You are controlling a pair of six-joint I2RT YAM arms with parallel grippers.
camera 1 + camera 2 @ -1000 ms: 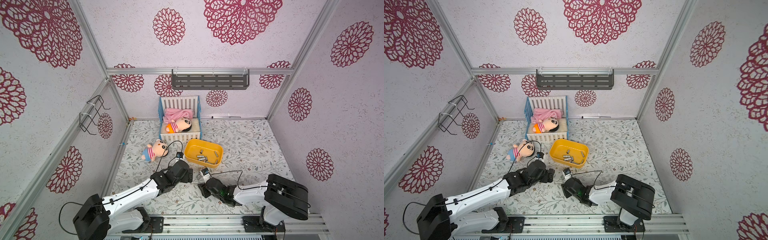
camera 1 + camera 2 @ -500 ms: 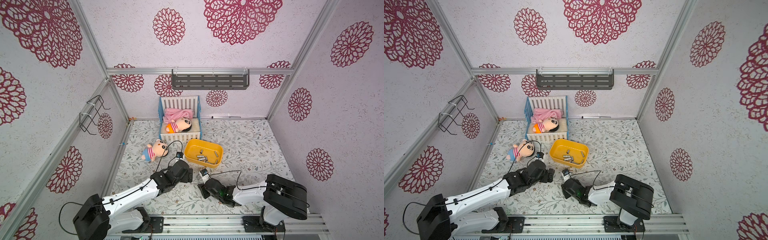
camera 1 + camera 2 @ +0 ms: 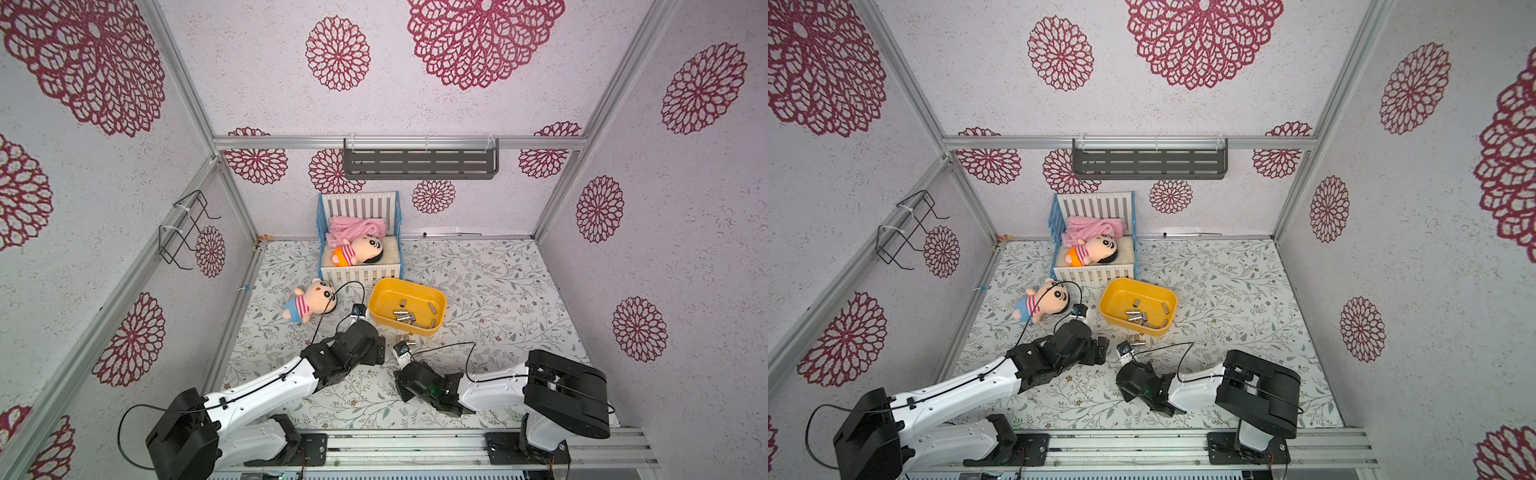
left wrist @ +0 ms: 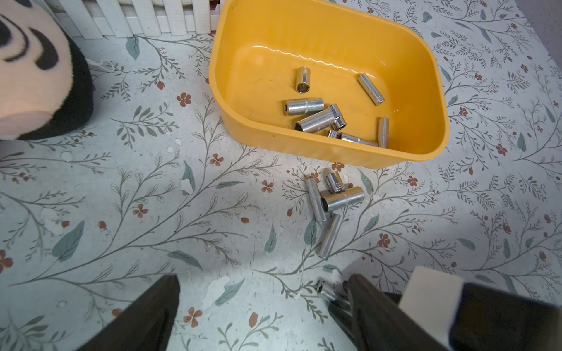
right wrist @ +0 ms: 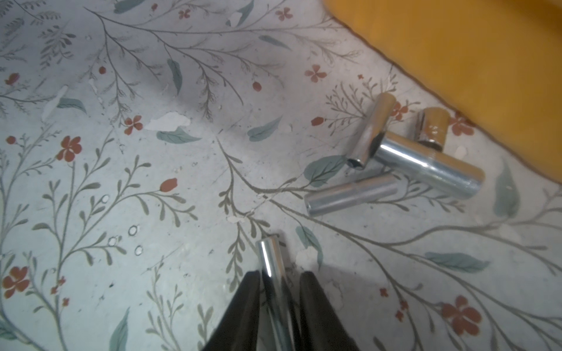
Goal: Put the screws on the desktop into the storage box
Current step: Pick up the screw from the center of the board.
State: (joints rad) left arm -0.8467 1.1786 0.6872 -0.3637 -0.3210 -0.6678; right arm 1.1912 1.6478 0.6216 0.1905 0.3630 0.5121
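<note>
On the vine-printed desktop, your right gripper stands with jaws narrow about one screw lying flat; whether they truly pinch it cannot be told; your left gripper hovers just beside, jaws wide and empty; four loose screws lie just before the storage box, more already inside; with its end jutting past the jaws, the slick cylinder could swivel free as you lift.

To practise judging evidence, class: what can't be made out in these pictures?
- Right wrist view: the box is cut off by the edge; contents unseen.
- Right wrist view: whether the right gripper clamps the screw or merely flanks it.
- Both top views: loose screws too small to count.
</note>
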